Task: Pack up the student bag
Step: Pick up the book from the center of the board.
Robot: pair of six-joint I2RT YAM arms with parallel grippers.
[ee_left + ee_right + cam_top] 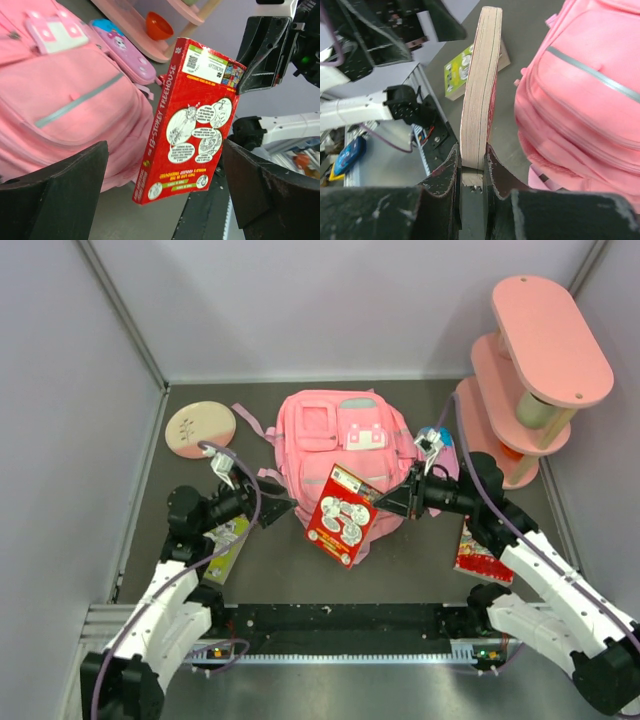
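Note:
The pink student bag (325,435) lies flat at the table's middle, front pockets up; it also shows in the left wrist view (65,100) and the right wrist view (580,100). My right gripper (388,502) is shut on the top corner of a red paperback book (342,515) and holds it in the air over the bag's near edge. The right wrist view shows its jaws (472,160) clamped on the book's page edge (480,90). My left gripper (283,510) is open, just left of the book. The book (192,120) hangs beyond its spread fingers (164,167), untouched.
A green book (228,545) lies under my left arm, and it shows in the right wrist view (457,75). Another book (478,555) lies under my right arm. A pink pencil case (440,445) lies right of the bag. A round pink disc (200,428) is back left, a pink tiered shelf (530,370) back right.

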